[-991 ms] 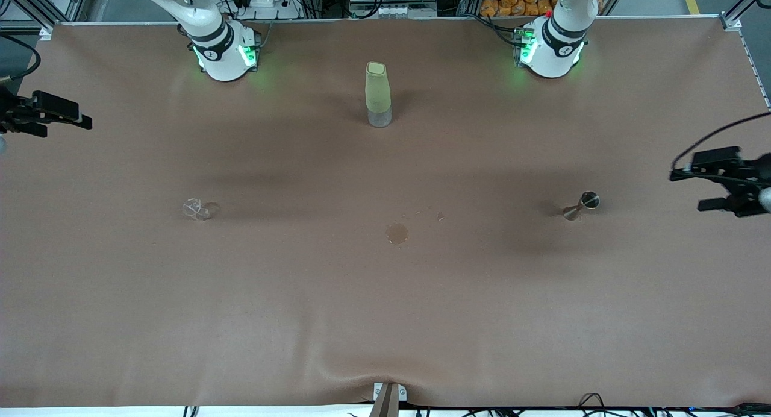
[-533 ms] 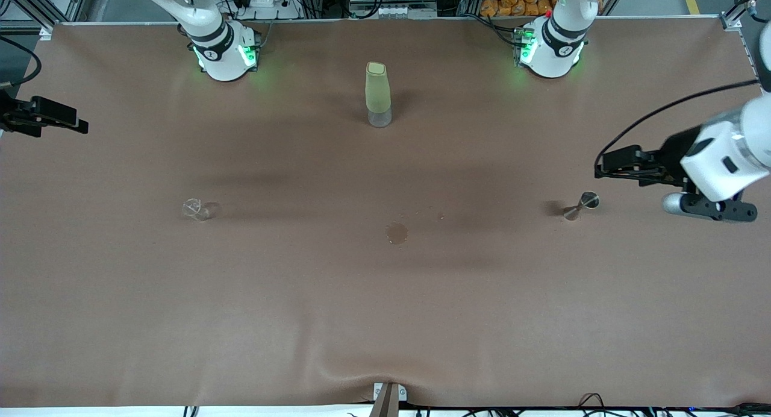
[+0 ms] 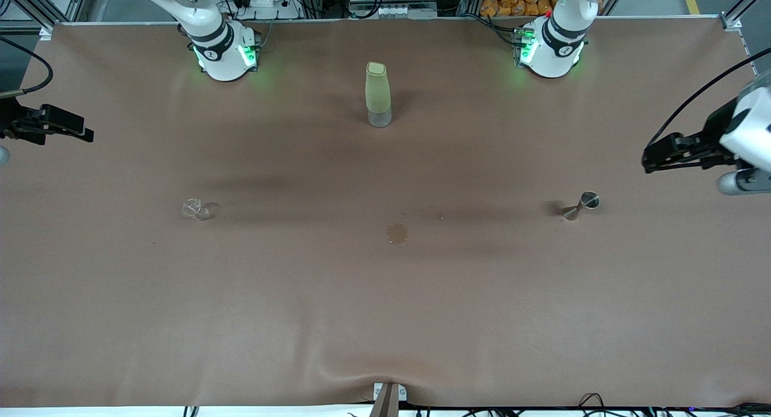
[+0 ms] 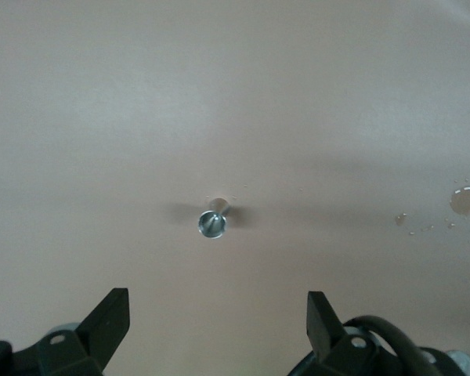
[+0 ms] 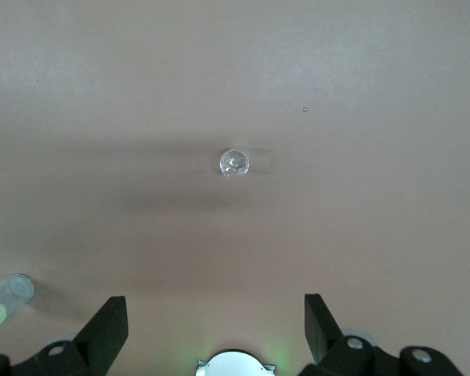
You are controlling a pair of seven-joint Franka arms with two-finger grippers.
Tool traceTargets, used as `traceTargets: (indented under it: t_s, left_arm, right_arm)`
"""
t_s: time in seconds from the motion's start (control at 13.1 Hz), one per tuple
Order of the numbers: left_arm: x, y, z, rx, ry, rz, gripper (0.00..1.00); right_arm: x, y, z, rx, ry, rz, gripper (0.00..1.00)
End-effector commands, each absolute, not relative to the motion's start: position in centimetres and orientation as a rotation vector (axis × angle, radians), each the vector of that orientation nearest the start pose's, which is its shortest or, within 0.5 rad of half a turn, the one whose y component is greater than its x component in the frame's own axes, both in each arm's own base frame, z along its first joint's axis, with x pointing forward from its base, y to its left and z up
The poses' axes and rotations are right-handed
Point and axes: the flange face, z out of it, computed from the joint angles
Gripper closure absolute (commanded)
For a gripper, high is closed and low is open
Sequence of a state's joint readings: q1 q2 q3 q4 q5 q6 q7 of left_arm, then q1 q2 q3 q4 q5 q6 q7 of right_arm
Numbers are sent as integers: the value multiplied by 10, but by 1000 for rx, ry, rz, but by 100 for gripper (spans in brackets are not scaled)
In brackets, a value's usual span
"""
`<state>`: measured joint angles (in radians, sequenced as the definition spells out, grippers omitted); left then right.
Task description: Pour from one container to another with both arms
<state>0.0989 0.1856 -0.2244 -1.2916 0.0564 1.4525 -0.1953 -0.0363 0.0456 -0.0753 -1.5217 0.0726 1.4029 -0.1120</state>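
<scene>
A small clear glass (image 3: 196,209) stands toward the right arm's end of the table and also shows in the right wrist view as the glass (image 5: 235,163). A metal jigger (image 3: 581,205) stands toward the left arm's end, and the left wrist view looks down on this jigger (image 4: 212,222). A tall green bottle (image 3: 378,94) with a clear base stands between the two robot bases. My left gripper (image 3: 653,156) (image 4: 217,321) hangs open over the table's left-arm end, apart from the jigger. My right gripper (image 3: 75,129) (image 5: 215,321) hangs open over the right-arm edge. Neither holds anything.
A round wet stain (image 3: 397,233) with small droplets lies mid-table, nearer the front camera than the bottle; the stain (image 4: 464,200) shows in the left wrist view too. The brown table cover (image 3: 385,320) wrinkles at its front edge. The bottle's base (image 5: 6,298) shows in the right wrist view.
The left arm swung in toward the jigger, then drew back toward its end of the table, its gripper turned but still pointing down. The right gripper drifted slightly. Both stayed open.
</scene>
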Motion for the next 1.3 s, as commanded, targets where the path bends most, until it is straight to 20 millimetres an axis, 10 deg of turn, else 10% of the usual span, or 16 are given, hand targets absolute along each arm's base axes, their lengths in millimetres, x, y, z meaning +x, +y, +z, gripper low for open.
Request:
traceTargets:
  t_s: [0.0,0.46,0.84,1.22]
  left_arm:
    - [579,-38,652,-3106,-157,36,0]
    - [545,-34,690,-3115,-206,-51,0]
    - [515,-49,668,-3114,-259,-164,0]
    - [526,-39,670,-3122,-287,-149,0]
  right_arm:
    - [537,-57,614,-3064,10,220,0]
    - [538,-51,618,-3080,-5,213,0]
    - [537,-47,619,-3108,24,222,0]
    - [537,-46,620,-3110,55,223,0]
